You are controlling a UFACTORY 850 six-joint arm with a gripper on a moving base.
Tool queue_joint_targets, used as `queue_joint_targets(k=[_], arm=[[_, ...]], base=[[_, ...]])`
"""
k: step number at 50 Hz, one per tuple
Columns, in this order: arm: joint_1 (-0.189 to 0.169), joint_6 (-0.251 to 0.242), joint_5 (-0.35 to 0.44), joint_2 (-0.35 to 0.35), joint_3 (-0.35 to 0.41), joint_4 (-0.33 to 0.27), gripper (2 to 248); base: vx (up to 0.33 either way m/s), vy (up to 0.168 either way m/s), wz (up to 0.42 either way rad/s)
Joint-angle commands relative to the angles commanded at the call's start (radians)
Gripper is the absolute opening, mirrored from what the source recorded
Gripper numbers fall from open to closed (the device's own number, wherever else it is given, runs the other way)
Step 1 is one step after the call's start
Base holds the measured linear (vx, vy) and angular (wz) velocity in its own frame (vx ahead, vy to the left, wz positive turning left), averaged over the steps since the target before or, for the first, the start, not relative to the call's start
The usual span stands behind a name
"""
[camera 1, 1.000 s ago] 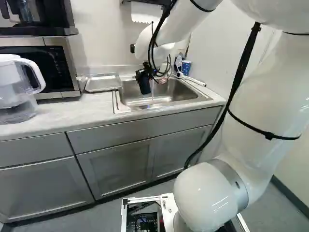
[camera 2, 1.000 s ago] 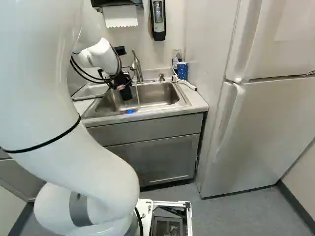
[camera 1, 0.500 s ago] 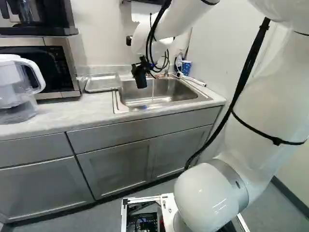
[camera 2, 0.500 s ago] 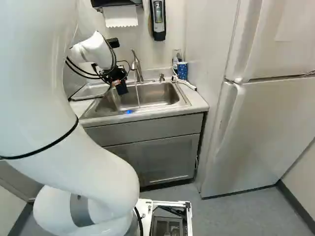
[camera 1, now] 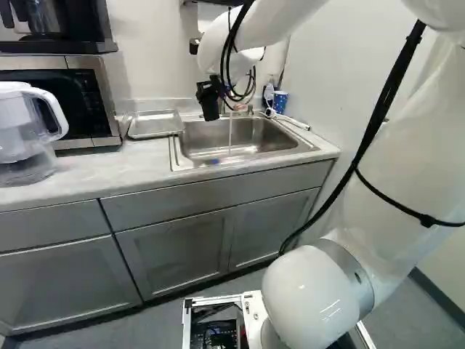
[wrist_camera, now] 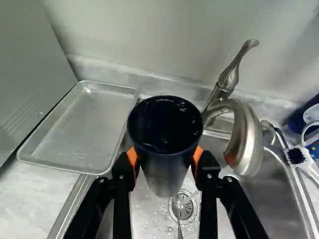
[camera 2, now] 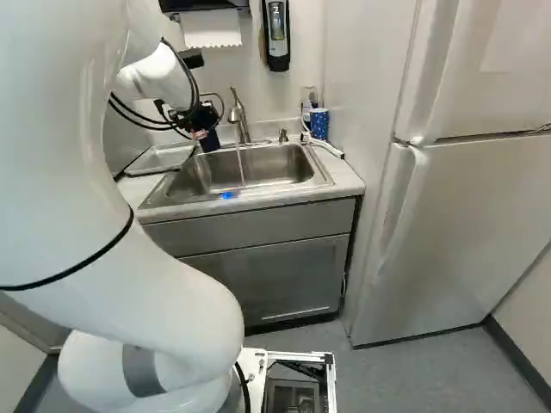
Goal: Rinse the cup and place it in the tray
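Observation:
My gripper (camera 1: 208, 89) hangs above the left part of the sink (camera 1: 240, 149), holding the dark blue cup (camera 1: 210, 109). In the wrist view my gripper (wrist_camera: 165, 158) is shut on the cup (wrist_camera: 164, 172), an orange pad (wrist_camera: 132, 157) against either side. The cup's wide, dark, wet rim end faces the wrist camera; its narrower end points down over the basin, near the drain. Beside the cup, water runs from the faucet (wrist_camera: 244, 139) into the sink. The empty metal tray (wrist_camera: 79, 127) lies flat on the counter just beside the sink, apart from the cup.
A brush (wrist_camera: 297, 155) and a blue patterned cup (camera 2: 319, 123) stand or lie at the sink's far right corner. A microwave (camera 1: 62, 98) and a pitcher (camera 1: 22, 134) occupy the counter's left. The refrigerator (camera 2: 465, 215) stands right of the sink.
My gripper has risen out of the basin with the cup and shifted a little toward the tray side, and the cup's tilt has changed. The base has stayed still.

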Motion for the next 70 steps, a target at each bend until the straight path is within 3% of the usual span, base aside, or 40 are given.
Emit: queue_joint_targets(k=[24, 44, 51, 70], arm=[[0.03, 0.0, 0.05, 0.012, -0.038, 0.046, 122], [0.031, 0.002, 0.05, 0.012, -0.038, 0.046, 122], [0.031, 0.049, 0.05, 0.012, -0.038, 0.046, 122], [0.031, 0.242, 0.05, 0.012, -0.038, 0.046, 122]], base=[[0.0, 0.0, 0.0], [0.0, 0.0, 0.0], [0.0, 0.0, 0.0], [0.0, 0.0, 0.0]])
